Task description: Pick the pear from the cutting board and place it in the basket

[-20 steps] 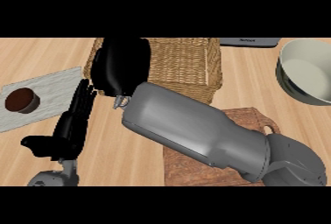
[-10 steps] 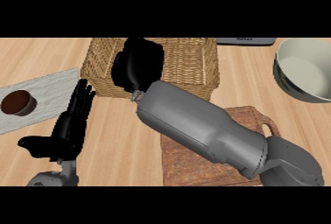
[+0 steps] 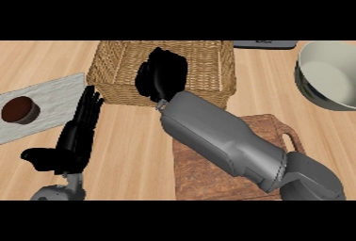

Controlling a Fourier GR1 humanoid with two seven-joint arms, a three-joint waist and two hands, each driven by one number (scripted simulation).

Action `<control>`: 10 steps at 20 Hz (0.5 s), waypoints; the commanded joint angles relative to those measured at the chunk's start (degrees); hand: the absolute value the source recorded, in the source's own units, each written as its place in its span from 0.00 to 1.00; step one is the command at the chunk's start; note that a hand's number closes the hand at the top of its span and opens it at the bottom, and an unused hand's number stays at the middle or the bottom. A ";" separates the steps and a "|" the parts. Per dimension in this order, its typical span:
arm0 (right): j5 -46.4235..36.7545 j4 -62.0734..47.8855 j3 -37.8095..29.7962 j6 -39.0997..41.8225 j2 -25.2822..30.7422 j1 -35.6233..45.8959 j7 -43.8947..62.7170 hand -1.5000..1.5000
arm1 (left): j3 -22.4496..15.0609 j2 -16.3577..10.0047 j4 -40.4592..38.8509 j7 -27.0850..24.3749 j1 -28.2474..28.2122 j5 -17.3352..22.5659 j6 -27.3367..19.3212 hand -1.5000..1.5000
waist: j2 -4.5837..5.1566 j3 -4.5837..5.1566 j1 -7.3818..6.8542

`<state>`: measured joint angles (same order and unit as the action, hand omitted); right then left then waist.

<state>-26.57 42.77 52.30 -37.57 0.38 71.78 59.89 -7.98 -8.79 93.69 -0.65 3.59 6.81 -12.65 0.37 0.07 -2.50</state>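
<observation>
Right robot hand [image 3: 163, 75] curled

Right forearm [image 3: 222, 136]: smooth light-grey shell, broad and rounded, narrowing toward the wrist, with a small pale fitting at the wrist end. Elbow housing [image 3: 313, 181]: darker grey, rounded.
Right hand [image 3: 163, 75]: matte black, bulky.
Left hand [image 3: 76, 136]: same matte black, with slim segmented fingers [image 3: 89, 101] and a stubby thumb.
Left wrist [image 3: 59, 190]: grey rounded cuff, only partly in view.

Bare counter [image 3: 135, 141] lies open at centre left, between the left hand [image 3: 71, 146] and the cutting board [image 3: 201, 181]. The right forearm [image 3: 222, 136] crosses the board and the basket [image 3: 115, 82] rim; the bowl [image 3: 327, 70] crowds upper right.
</observation>
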 commanded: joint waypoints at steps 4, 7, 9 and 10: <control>1.94 -1.08 0.48 -5.92 -0.36 -3.80 1.56 1.00 | 1.61 -0.90 2.20 1.99 -0.11 0.60 0.70 0.50 | -0.06 -0.03 0.17; 0.15 -3.50 -1.43 -7.80 -0.36 -3.51 3.61 1.00 | 0.04 0.66 2.97 1.79 -1.82 -1.29 -1.13 0.50 | -0.25 -0.04 0.82; 0.90 -3.94 -2.12 -8.42 -0.36 -5.05 2.93 1.00 | -0.61 2.55 -2.90 -2.76 -0.96 -2.06 -0.74 0.50 | -0.05 -0.01 1.19; 2.24 -5.13 -4.30 -6.34 -0.36 -3.46 2.40 1.00 | 2.32 -1.17 2.95 0.59 -3.52 1.58 2.07 0.50 | -0.17 -0.03 0.52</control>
<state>-25.18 39.58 50.05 -41.68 0.24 68.92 58.90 -7.30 -8.51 94.78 -0.32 2.17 6.60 -12.31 0.13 0.04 -1.95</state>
